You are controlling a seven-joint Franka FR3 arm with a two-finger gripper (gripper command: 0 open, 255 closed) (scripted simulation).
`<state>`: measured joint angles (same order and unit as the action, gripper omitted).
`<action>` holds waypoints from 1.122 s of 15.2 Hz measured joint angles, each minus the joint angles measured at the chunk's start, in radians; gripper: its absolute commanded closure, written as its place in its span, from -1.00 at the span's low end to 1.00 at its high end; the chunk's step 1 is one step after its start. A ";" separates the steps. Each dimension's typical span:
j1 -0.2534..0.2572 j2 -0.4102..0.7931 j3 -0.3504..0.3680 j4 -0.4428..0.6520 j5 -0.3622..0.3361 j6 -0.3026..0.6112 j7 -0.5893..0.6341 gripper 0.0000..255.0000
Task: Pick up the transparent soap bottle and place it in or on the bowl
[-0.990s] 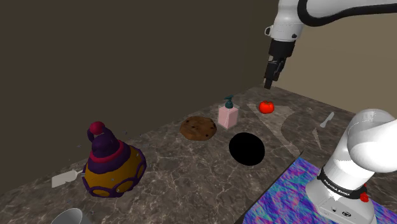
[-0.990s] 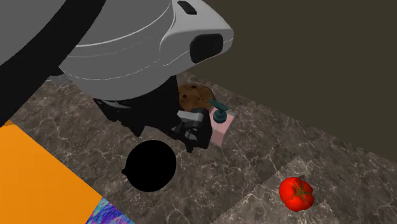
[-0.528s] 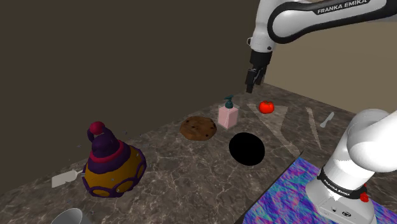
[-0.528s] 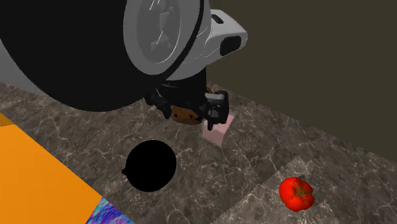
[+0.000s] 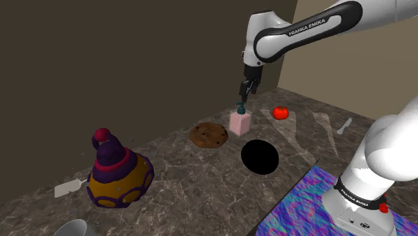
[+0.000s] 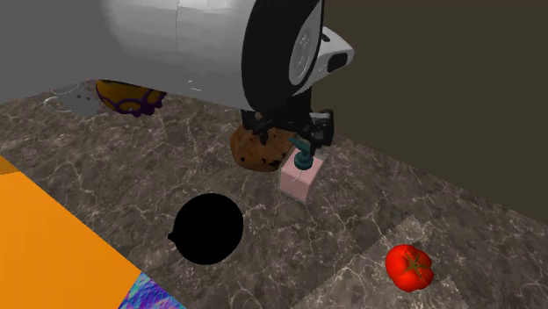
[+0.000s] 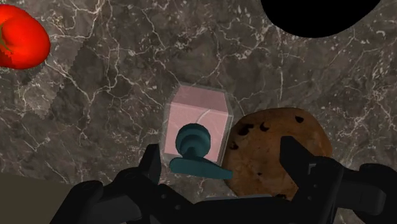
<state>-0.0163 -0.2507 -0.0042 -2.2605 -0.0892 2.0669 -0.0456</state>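
Transparent pink-tinted square soap bottle [image 5: 240,122] [image 6: 299,180] [image 7: 197,121] with a teal pump stands upright on the dark marble countertop [image 5: 181,174], near its far edge by the wall. It sits between the brown chocolate-chip cookie [image 5: 208,135] [image 6: 255,151] [image 7: 280,153] and the red tomato [image 5: 280,112] [image 6: 409,266] [image 7: 22,35], just beside the cookie, with a gap visible in the shoulder view. The flat black round bowl [image 5: 260,156] [image 6: 206,228] [image 7: 318,16] lies nearer the counter's front edge, a short way from the bottle.

Black two-finger gripper [image 5: 244,95] [image 6: 294,140] [image 7: 221,167] hangs right above the pump with its fingers spread wide. In the wrist view they straddle the pump head and touch nothing.

Handling, as a guess: it is probably light and stiff, with smooth walls that could slip. The pump top is narrow and its spout sticks out to one side, so it makes a poor hold. Better to go lower and clamp the two flat opposite sides of the square body. The bottle is taller than it is wide, so a finger bumping the pump on the way down could tip it.

Compared with half a second ago, the gripper has swung from above the tomato side to over the bottle and dropped closer to the pump. A second ago it was further off still. Bottle, bowl, cookie and tomato have not moved.
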 measured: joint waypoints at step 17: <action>-0.015 0.207 -0.011 0.041 -0.031 0.177 0.007 -1.00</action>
<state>-0.0313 -0.0433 -0.0150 -2.2191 -0.1205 2.2437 -0.0390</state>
